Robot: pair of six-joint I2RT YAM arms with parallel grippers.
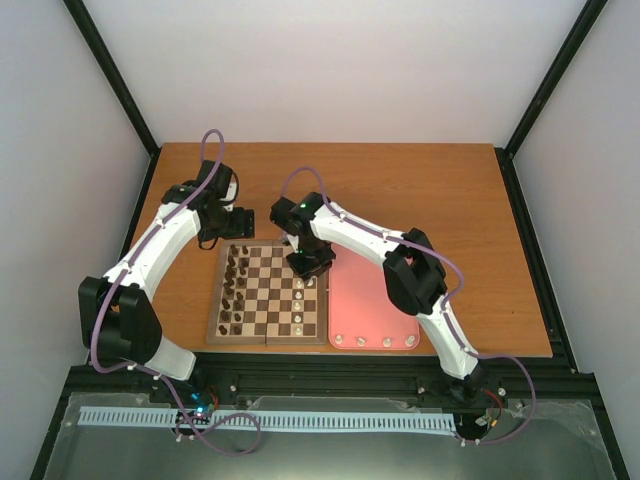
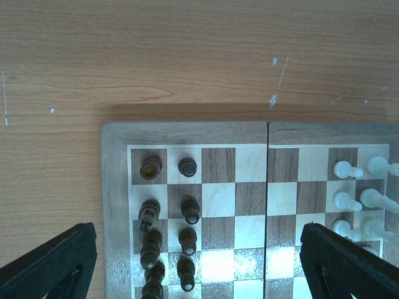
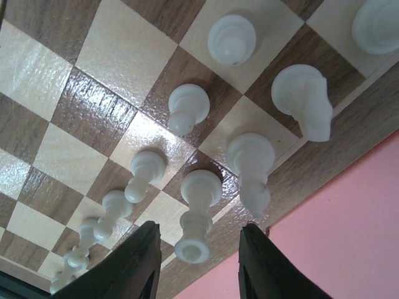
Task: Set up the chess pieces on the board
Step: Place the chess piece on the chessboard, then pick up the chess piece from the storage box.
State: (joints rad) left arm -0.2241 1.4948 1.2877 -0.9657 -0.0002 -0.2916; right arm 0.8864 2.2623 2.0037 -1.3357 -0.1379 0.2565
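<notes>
Over the right edge of the board [image 1: 268, 295], close to its far right corner, my right gripper [image 3: 198, 233] hangs low with its fingers [image 3: 134, 265] parted about halfway. One cream piece [image 3: 199, 190] stands between them on a square by that edge. There is a gap on either side of it, so I have hold of nothing.

More of the cream chess pieces [image 3: 187, 109] stand around it in two rows along the board's right edge, among them a knight [image 3: 302, 99] on the outer row. A few small pale pieces [image 1: 385, 341] sit along the near edge of the pink tray [image 1: 365, 290], which lies just beside the board's right edge.

My left gripper [image 2: 198, 233] hovers above the board's far left corner, fingers spread wide and holding nothing. Below it the dark pieces [image 2: 187, 208] stand in two rows along the left edge.

The board itself lies on the table [image 1: 430, 200] by its near edge, somewhat left of the middle.
</notes>
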